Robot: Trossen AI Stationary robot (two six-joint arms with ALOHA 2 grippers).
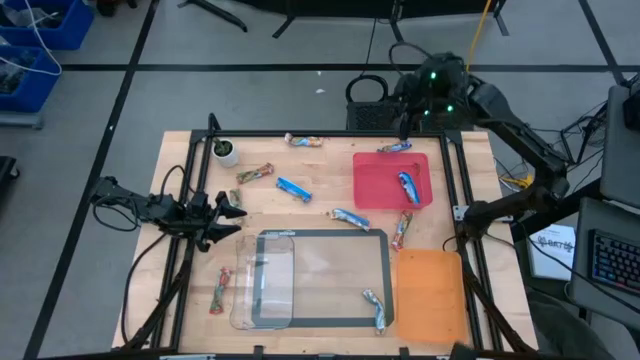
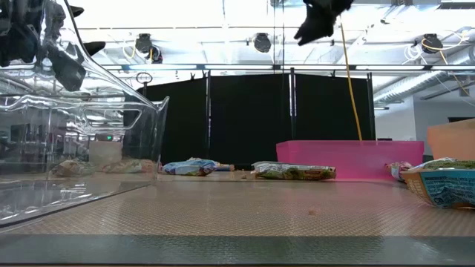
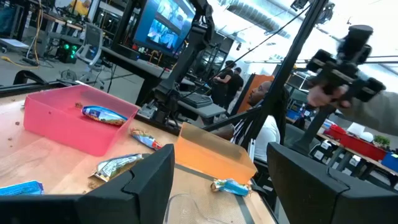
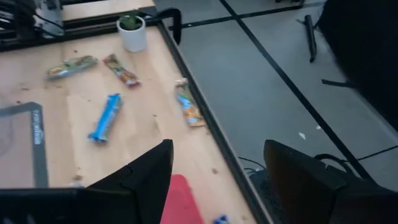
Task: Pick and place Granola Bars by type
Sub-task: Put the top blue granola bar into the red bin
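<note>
Several granola bars lie flat and scattered on the wooden table. A blue bar lies inside the pink tray, and another blue bar lies at that tray's far edge. Others are a blue bar, a tan-green bar, a multicoloured bar, a red bar and a red bar. My left gripper hovers open by the clear container's far left corner. My right gripper hangs open, high over the table's far edge beyond the pink tray, holding nothing.
A clear plastic container stands on the left part of a dark-framed mat. An orange tray sits at the near right. A small white plant pot stands at the far left corner. Black frame rails run along the table's sides.
</note>
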